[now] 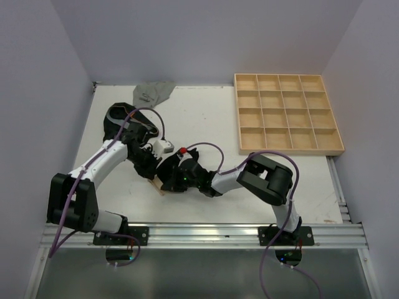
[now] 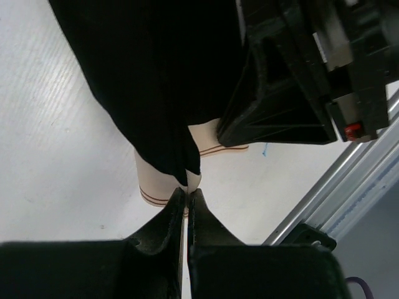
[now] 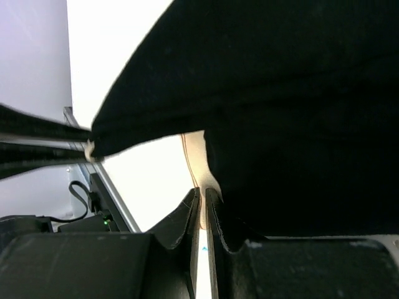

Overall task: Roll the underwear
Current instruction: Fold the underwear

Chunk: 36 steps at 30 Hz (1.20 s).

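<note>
Where the left jaws come together, they are clenched on the lower edge of a black brief [image 2: 143,81]. Their tips nip its tan waistband [image 2: 151,182], which carries thin brown stripes and no lettering that can be read. The right jaws, meeting them from the opposite side, are likewise pinched tight on the same waistband, with black cloth bulging just above and beside their tips. Between the two pairs the brief is bunched over the white bench [image 2: 56,156]; whether it touches the surface cannot be told. A small blue mark [image 2: 265,150] sits on the bench just by the right jaws. Farther behind the left jaws lies a heap of dark briefs [image 1: 115,124], and beyond it a grey brief [image 1: 154,91] whose printed mark is too small to read. Well beyond the right jaws rests a wooden grid tray [image 1: 288,113].
</note>
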Each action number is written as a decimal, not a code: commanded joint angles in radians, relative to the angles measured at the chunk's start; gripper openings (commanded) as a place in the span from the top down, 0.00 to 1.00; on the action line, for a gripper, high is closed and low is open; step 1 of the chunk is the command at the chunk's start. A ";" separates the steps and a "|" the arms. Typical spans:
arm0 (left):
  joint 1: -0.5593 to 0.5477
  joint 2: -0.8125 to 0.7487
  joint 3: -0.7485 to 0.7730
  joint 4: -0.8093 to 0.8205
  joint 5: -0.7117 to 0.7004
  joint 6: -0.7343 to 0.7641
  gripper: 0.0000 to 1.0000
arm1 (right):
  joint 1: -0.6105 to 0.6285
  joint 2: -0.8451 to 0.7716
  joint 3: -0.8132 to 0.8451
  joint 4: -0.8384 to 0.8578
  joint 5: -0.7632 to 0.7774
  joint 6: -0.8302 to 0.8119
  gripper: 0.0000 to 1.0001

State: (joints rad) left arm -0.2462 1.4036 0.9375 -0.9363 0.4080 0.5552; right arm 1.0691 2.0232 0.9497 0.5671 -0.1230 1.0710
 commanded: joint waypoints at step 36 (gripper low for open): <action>-0.073 0.150 0.069 -0.041 0.153 0.088 1.00 | 0.011 -0.032 -0.052 -0.061 0.091 0.010 0.91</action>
State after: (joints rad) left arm -0.3023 1.5967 0.9741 -0.9535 0.5179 0.6224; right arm 1.0737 1.9633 0.8875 0.5076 -0.0639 1.0843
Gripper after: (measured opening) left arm 0.027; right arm 0.098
